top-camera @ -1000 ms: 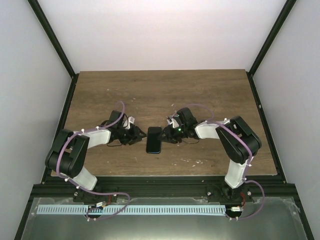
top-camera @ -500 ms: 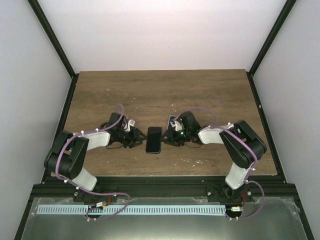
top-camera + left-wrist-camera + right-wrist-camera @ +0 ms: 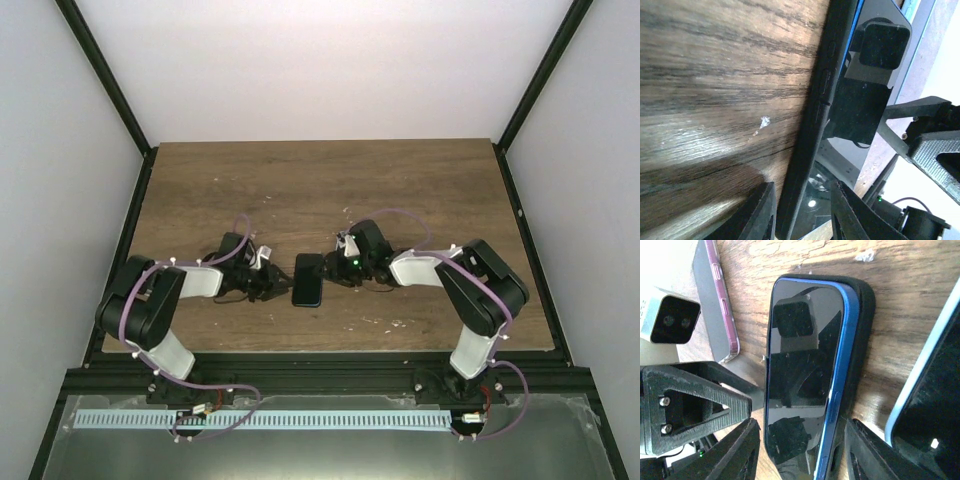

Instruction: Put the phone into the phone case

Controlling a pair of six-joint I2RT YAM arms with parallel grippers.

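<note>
The phone point(image 3: 307, 281), dark glass with a blue rim point(image 3: 837, 385), lies face up in the black case point(image 3: 862, 325) at the table's middle front. My left gripper point(image 3: 272, 283) is low at its left side. In the left wrist view point(image 3: 802, 215) it is open; its fingers point(image 3: 762, 212) straddle the case's buttoned left wall point(image 3: 812, 125), one over the wood and one over the screen. My right gripper point(image 3: 333, 270) is at the phone's right side. In the right wrist view point(image 3: 802, 450) it is open, with its fingers point(image 3: 737, 452) on either side of the phone's near end, close to the case.
In the right wrist view a pink-edged phone point(image 3: 715, 300) lies left of the cased one, and a pale blue-edged phone point(image 3: 932, 390) lies to the right. The left gripper's finger point(image 3: 695, 400) and camera point(image 3: 670, 317) face it. The wooden table point(image 3: 320, 185) stretches behind.
The left gripper has moved down a little and toward the front of the table. The right gripper backed off to the right, then came back up to the phone's right side. The phone has not moved.
</note>
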